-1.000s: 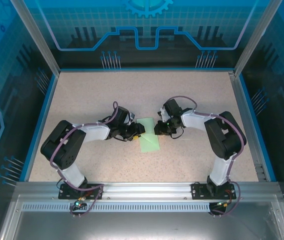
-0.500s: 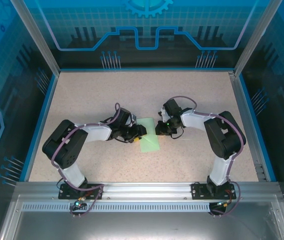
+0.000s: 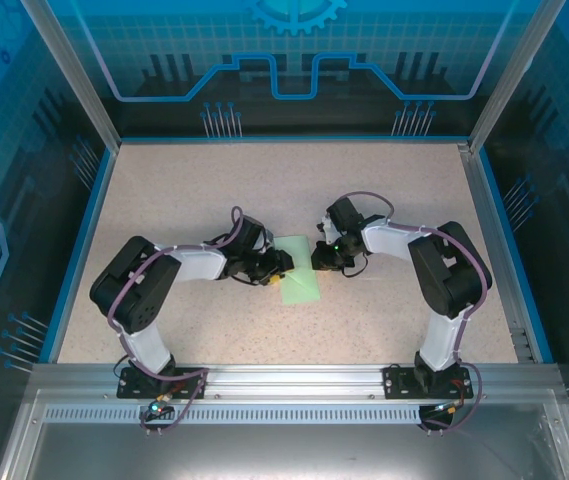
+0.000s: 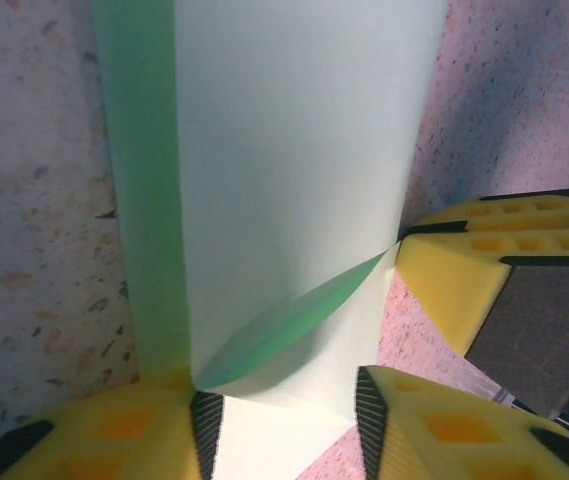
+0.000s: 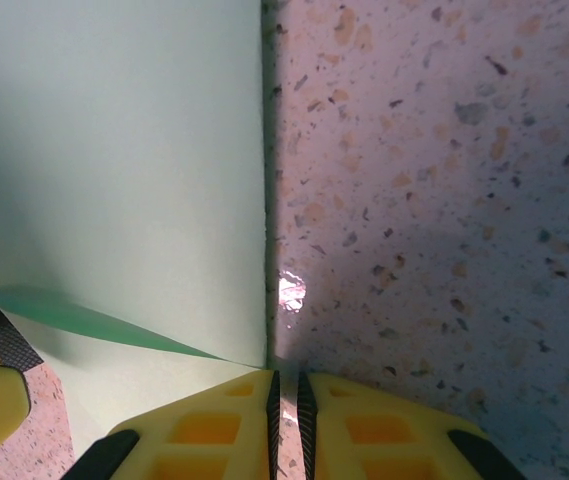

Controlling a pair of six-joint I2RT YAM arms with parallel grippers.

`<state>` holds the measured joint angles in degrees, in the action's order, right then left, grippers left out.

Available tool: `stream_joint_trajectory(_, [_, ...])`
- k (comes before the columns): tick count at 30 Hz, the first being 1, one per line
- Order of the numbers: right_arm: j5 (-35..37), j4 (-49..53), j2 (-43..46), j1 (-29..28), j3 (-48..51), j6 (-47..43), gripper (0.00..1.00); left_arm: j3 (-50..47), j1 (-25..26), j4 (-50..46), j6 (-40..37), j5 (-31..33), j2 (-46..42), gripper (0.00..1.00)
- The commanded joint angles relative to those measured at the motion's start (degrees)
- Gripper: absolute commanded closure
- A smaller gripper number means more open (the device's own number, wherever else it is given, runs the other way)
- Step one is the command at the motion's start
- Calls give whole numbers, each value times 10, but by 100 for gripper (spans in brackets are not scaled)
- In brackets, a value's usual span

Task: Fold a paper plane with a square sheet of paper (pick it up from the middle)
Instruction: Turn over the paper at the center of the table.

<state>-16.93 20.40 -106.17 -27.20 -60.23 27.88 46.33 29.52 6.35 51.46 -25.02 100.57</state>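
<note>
Top external view is showing both arms reaching inward to mid-desk, where the square sheet of paper (image 3: pixel 300 283) is lying folded into a narrow pale green strip. The left tool (image 3: pixel 282 266) is sitting at its left edge and the right tool (image 3: pixel 313 258) at its right edge. Jaw positions are too small to read there.

Left wrist view is giving what the overhead one is not. The left tool's yellow fingers (image 4: pixel 114 430) are standing well apart, with the near end of the sheet lying between them and no squeeze on it. An upper layer is lifting in a shallow curl, exposing darker green beneath.

Right wrist view is showing the right tool (image 5: pixel 284 385) closed down to a thin slit right by the sheet's edge, and it is not pinching that edge.

Beige speckled stone-look desk (image 3: pixel 384 190) is carrying everything, with a blue rim (image 3: pixel 97 215) running along its sides. Blue translucent panels (image 3: pixel 294 60) printed with circuit-like lines are enclosing it between aluminium posts. A metal rail (image 3: pixel 294 380) is holding the arm bases at the near edge.
</note>
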Motion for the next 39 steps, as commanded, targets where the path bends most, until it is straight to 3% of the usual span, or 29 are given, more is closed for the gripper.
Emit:
stream_joint_trajectory(1, [6,2,-19,6,-3,8,84,20,4,13,-7,-18,9,63])
stream_joint_trajectory(15, [-16,2,-2,14,-8,24,80,15,3,27,-38,-33,4,80])
stream_joint_trajectory(21, [-12,3,63,31,4,51,63,18,4,15,-47,-23,-5,89])
stream_joint_trajectory(26, [35,25,133,51,25,68,47,43,4,-51,-84,1,-36,93])
stream_joint_trajectory(30, [99,52,186,55,39,72,33,109,4,-221,-152,80,-73,93])
stream_joint_trajectory(35, [143,56,246,65,65,78,22,228,12,-461,-242,255,-108,92])
stream_joint_trajectory(39, [168,57,281,76,83,86,18,310,34,-574,-286,415,-110,92])
